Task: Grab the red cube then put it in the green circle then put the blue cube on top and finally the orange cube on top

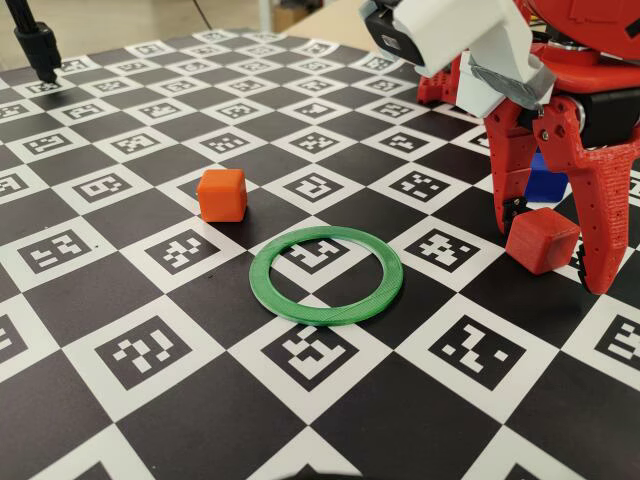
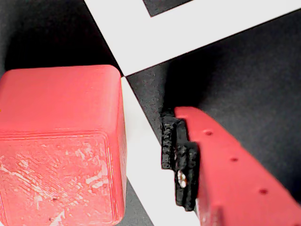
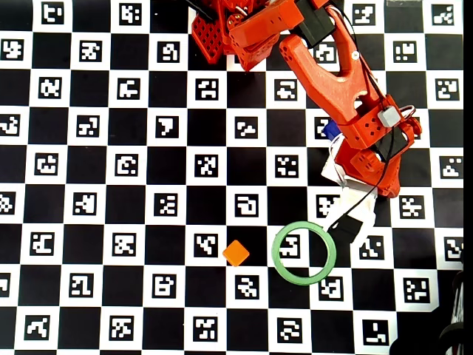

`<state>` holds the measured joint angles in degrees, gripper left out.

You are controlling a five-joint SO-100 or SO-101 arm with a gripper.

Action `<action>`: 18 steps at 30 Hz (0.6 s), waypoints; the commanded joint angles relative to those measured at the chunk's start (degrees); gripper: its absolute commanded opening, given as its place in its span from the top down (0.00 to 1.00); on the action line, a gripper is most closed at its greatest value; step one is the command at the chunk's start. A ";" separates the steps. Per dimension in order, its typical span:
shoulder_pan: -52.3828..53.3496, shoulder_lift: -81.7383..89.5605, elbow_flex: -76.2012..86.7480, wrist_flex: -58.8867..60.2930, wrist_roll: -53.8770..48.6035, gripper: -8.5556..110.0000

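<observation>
Sitting between open gripper [image 1: 560, 245] jaws | red cube [image 1: 541, 240] | untouched

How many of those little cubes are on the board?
3. The orange cube sits left of the green ring in the fixed view; the red cube is between the robot's fingers; the blue cube is mostly hidden behind them.
</observation>
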<state>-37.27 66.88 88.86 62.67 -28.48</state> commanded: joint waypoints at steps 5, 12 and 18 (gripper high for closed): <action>0.35 1.41 -3.43 -0.18 0.35 0.64; 0.00 1.32 -3.52 0.00 0.44 0.75; -0.09 1.05 -3.96 0.35 0.44 0.81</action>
<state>-37.27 66.88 88.86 62.67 -28.48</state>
